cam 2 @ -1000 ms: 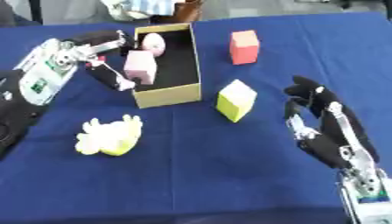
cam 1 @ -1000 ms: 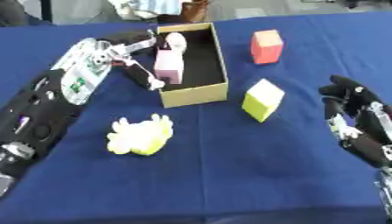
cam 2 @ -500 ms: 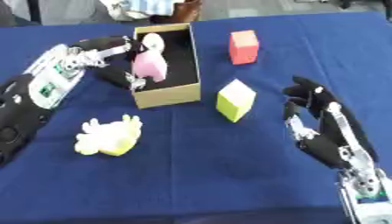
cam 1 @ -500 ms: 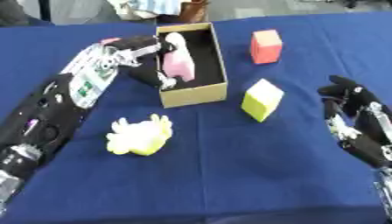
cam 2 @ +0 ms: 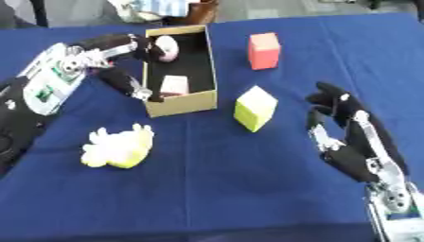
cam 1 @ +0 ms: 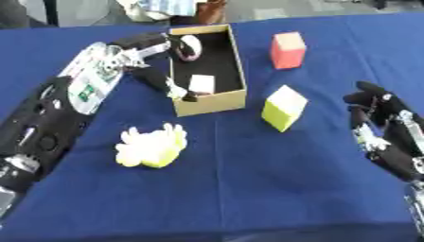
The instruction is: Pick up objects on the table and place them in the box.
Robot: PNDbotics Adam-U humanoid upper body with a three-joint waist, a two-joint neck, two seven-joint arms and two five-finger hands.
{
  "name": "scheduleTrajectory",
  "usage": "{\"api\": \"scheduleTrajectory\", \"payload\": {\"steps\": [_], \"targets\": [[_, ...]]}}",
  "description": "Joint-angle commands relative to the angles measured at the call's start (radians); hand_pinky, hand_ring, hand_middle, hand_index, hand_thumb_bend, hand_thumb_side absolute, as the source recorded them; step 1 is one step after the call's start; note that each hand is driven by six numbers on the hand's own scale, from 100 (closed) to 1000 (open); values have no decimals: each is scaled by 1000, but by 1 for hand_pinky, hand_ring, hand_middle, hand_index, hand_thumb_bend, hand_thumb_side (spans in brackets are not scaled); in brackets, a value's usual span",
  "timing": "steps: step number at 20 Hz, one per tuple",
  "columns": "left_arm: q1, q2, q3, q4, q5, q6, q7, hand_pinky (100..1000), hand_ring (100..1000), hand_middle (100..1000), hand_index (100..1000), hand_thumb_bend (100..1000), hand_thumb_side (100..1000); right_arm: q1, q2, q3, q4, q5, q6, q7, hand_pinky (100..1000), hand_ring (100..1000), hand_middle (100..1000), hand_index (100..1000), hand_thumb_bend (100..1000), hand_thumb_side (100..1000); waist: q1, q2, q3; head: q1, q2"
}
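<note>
Pink toy (cam 1: 190, 47) sits in the far end of the cardboard box (cam 1: 234, 71), by the spread fingers of the left robot hand (cam 1: 157, 45); the right robot hand (cam 2: 348, 137) rests open, fingers up.

The left hand (cam 1: 162, 45) at the box's (cam 1: 234, 71) far left wall hides part of a pink-and-white thing (cam 1: 189, 47) inside it; whether fingers still touch it cannot be told. A second pale, pinkish thing (cam 1: 201, 83) lies on the box floor, too blurred to name. The box's near wall hides the floor behind it. The right arm is cut off at the lower right corner. Beyond the counter's (cam 1: 248, 189) far edge, pale clutter (cam 1: 157, 7) is cut off by the top edge.
</note>
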Motion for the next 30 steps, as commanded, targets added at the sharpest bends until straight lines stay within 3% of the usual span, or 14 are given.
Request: {"api": "scheduleTrajectory", "payload": {"steps": [1,6,11,16,21,25,28,29,30], "targets": [[-14,58,25,-29,-4,2,0,803,758,780,880,749,576,-9,-11,-6,-6,-2,-4,1,820,831,719,903,100,456,2,-31,2,-1,5],[-16,131,76,-39,-4,23,28,802,751,759,872,687,525,-7,-13,-7,-4,-1,-4,0,820,831,719,903,100,457,6,-31,4,-3,5],[-34,168,135,36,-25,44,75,803,752,760,869,650,480,-7,-14,-5,-1,-1,-5,1,820,831,719,903,100,458,10,-30,3,-6,5],[-74,148,184,190,-111,45,118,812,762,770,871,669,468,-7,-15,-1,1,-4,-6,4,820,831,719,903,100,458,10,-28,-7,-7,5],[-90,135,203,248,-157,15,143,823,780,780,870,660,442,-6,-15,0,3,-4,-6,5,820,831,718,903,100,459,10,-24,-11,-12,5],[-132,110,272,338,-213,60,153,827,783,782,871,659,435,-11,-16,9,4,-7,-8,12,820,831,718,903,100,459,15,-9,-51,-5,0],[-157,93,287,417,-254,44,184,827,783,782,871,659,435,-11,-15,9,4,-8,-8,13,820,831,718,903,100,459,15,-9,-54,-4,0],[-160,91,291,439,-263,34,196,835,791,786,872,627,368,-10,-16,9,5,-8,-8,13,820,831,717,902,100,459,15,-7,-56,-5,-3],[-160,96,304,461,-274,34,208,835,791,786,872,619,357,-10,-18,9,4,-7,-8,13,820,831,717,902,100,458,18,4,-67,-3,-18]]}}
